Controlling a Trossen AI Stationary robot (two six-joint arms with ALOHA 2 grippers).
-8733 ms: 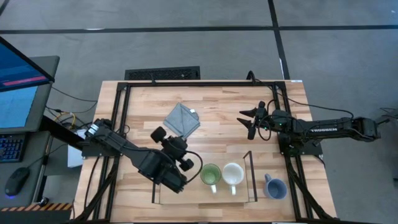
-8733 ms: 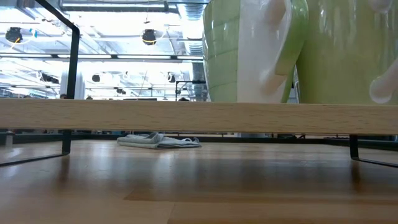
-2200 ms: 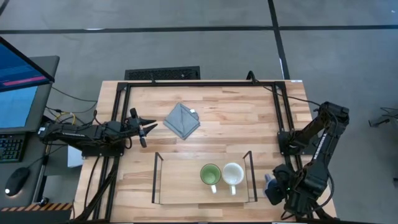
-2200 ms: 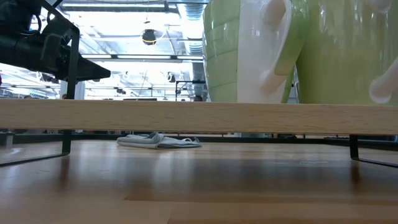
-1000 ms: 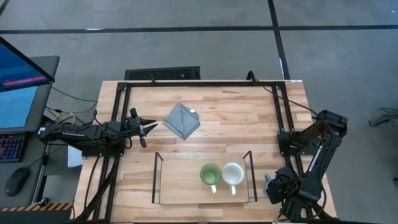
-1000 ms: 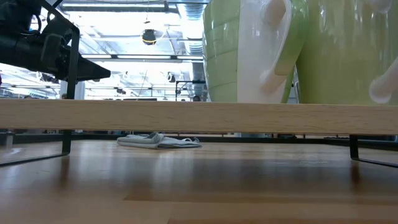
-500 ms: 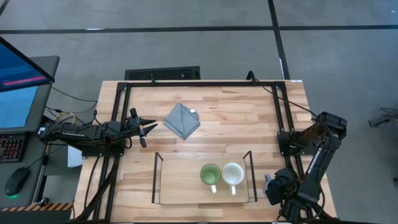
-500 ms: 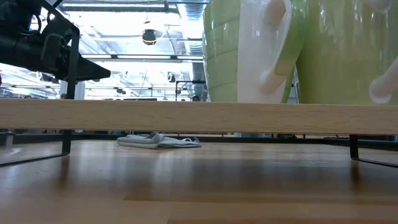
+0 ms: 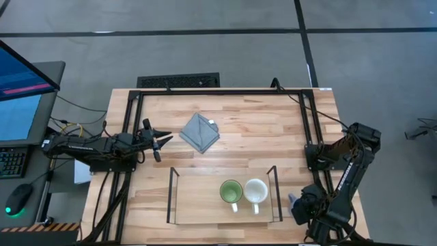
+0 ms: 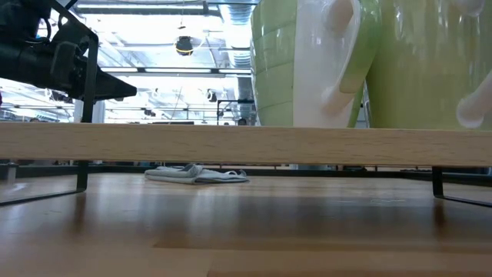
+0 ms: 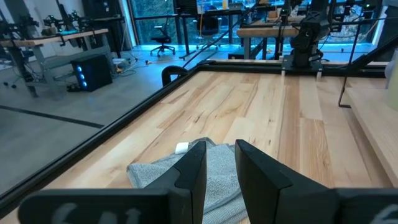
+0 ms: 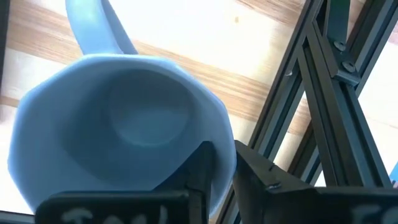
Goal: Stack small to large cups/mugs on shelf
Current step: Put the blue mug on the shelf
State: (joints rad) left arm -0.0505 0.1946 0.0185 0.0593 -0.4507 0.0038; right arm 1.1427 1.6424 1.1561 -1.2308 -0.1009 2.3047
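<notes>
The blue-grey mug [image 12: 124,124] stands right of the shelf at the table's near right corner [image 9: 293,200]. My right gripper [image 12: 222,149] is over it, pointing down, shut on its wall. The green mug [image 9: 231,192] and the cream-white mug [image 9: 256,191] stand side by side on the right half of the light-wood shelf [image 9: 198,198]. In the low view they show large above the shelf board [image 10: 246,145]. My left gripper [image 9: 164,138] waits at the table's left side, level, its fingers a narrow gap apart and empty. My right gripper has the mug's wall at the rim [image 12: 225,144], on the side opposite the handle [image 12: 93,28]. One finger [image 12: 202,168] is inside the mug and the other [image 12: 252,171] outside. The fingers come from above, pointing down. The mug is upright; whether it is clear of the table I cannot tell.
A grey folded cloth [image 9: 199,132] lies on the table just ahead of my left gripper and shows in the left wrist view [image 11: 186,177]. The black frame rail [image 12: 311,106] runs close beside the blue-grey mug. The shelf's black wire end [image 9: 276,193] stands between that mug and the cream-white one.
</notes>
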